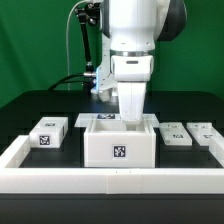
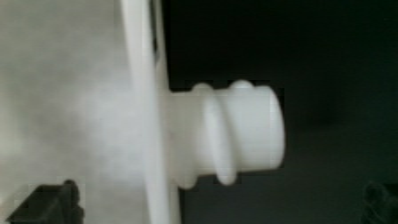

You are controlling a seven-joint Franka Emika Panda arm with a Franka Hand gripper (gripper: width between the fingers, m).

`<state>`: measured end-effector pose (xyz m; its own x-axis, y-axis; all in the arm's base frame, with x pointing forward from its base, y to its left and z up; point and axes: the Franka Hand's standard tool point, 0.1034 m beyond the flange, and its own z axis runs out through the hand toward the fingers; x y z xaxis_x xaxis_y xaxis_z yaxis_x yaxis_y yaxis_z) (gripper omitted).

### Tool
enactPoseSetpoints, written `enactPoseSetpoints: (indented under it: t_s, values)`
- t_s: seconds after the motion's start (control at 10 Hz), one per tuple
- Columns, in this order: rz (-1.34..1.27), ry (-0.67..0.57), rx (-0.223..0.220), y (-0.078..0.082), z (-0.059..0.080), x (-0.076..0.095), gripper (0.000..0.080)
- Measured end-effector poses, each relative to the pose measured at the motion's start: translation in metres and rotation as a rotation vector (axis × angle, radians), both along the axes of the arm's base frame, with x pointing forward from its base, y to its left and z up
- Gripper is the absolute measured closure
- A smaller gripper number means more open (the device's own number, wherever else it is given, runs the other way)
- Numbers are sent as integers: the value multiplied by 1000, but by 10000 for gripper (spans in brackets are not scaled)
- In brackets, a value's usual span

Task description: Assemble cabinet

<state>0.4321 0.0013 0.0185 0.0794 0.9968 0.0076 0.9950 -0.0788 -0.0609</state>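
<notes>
The cabinet body (image 1: 120, 145) is a white open-topped box with a square tag on its front, standing at the front middle of the black table. My gripper (image 1: 131, 116) reaches down into its open top, so the fingertips are hidden in the exterior view. In the wrist view a white cabinet wall (image 2: 80, 100) fills one side, and a white ribbed round knob (image 2: 240, 132) sticks out from it. The gripper (image 2: 217, 206) is open. Its dark fingertips (image 2: 50, 204) show at the frame's two corners, with the wall's edge and the knob between them. Nothing is held.
A small white tagged panel piece (image 1: 48, 132) lies at the exterior view's left. Two flat white tagged pieces (image 1: 177, 135) (image 1: 203, 130) lie at its right. A low white rim (image 1: 110, 182) frames the table. Black cables hang behind the arm.
</notes>
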Motion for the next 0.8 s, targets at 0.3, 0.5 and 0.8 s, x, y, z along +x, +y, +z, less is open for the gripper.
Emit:
enactPoseSetpoints:
  t_s: [0.3,0.5,0.8]
  values:
    - [-9,-7,-1,0,3,5,122]
    - [-9,-4,-1,0,1,4,394]
    - [-9,-4,-1,0,1,4,709]
